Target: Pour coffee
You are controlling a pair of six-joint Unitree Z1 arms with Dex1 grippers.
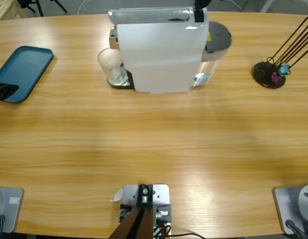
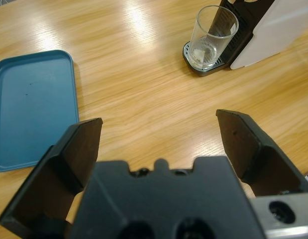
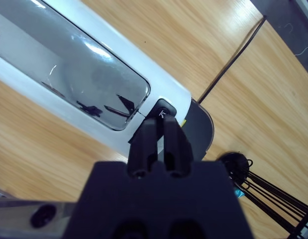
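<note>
Standing at table rear centre: white machine. Lying far left, clear of machine: blue tray. Sitting on drip grate under spout: empty clear glass. Hovering beside tray, jaws spread wide, well apart from glass: left gripper. Pressed closed at button atop machine, above glass: right gripper.

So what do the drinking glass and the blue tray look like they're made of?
The drinking glass looks like clear glass, possibly plastic: the drip grille shows straight through it. The blue tray seems to be matte moulded plastic, with an even teal colour, a rounded raised rim and soft, dull reflections.
</note>
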